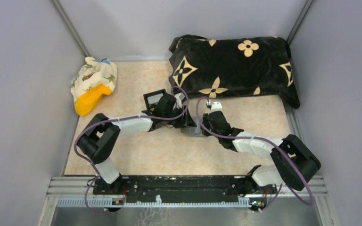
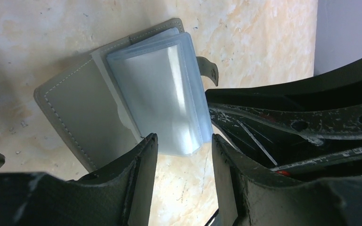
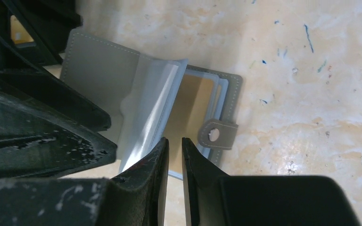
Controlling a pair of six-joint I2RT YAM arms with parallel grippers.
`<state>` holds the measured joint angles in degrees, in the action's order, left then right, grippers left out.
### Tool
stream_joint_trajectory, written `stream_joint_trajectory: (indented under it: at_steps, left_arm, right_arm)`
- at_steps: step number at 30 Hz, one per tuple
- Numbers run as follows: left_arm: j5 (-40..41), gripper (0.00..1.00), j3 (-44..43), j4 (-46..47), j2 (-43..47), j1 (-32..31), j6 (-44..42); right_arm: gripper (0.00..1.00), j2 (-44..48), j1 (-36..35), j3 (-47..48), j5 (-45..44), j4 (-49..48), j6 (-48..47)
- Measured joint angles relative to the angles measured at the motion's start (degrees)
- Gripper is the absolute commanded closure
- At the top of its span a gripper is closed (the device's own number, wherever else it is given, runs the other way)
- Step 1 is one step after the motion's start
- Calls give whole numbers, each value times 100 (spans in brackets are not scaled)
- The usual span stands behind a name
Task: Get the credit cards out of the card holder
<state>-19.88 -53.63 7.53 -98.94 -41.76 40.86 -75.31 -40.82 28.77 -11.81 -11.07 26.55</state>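
Observation:
The grey card holder [image 2: 75, 108] lies open on the table, small between both grippers in the top view [image 1: 190, 130]. A stack of clear plastic sleeves [image 2: 160, 94] stands up from its spine. My left gripper [image 2: 184, 141] is open, its tips either side of the near end of that stack; I cannot tell whether they touch it. A tan credit card [image 3: 193, 103] shows in a sleeve on the right flap, beside the snap tab [image 3: 217, 134]. My right gripper [image 3: 174, 141] hovers over that card's near edge, jaws a narrow slit apart with nothing between them.
A black box [image 1: 154, 98] stands just behind the left gripper. A black pillow with cream flowers [image 1: 235, 70] fills the back right. A patterned cloth with a yellow object [image 1: 93, 84] lies at the back left. Grey walls close both sides.

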Motion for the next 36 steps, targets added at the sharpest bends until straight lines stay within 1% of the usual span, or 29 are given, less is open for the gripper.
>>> stream_joint_trajectory:
  at_steps: [6,13,18,21,26,32,36]
  left_arm:
    - [74,48,15,-46,142,0,-39]
    - [280,48,26,-306,595,0,-109]
    - [752,48,197,-592,1298,-13,-219]
    - [979,48,214,-588,1495,17,-280]
    - [907,49,234,-387,1185,31,-264]
    - [205,49,181,203,402,79,22]
    - [2,49,175,293,-105,26,98]
  right_arm:
    - [83,-170,-151,319,55,-52,0]
    - [83,-754,-389,623,96,-278,11]
    - [83,-1292,-490,723,258,-575,103]
    - [83,-1523,-544,726,404,-741,195]
    - [83,-1624,-520,721,352,-730,361]
    - [82,-1394,-424,577,-55,-468,409]
    - [83,-1145,-448,529,-155,-315,284]
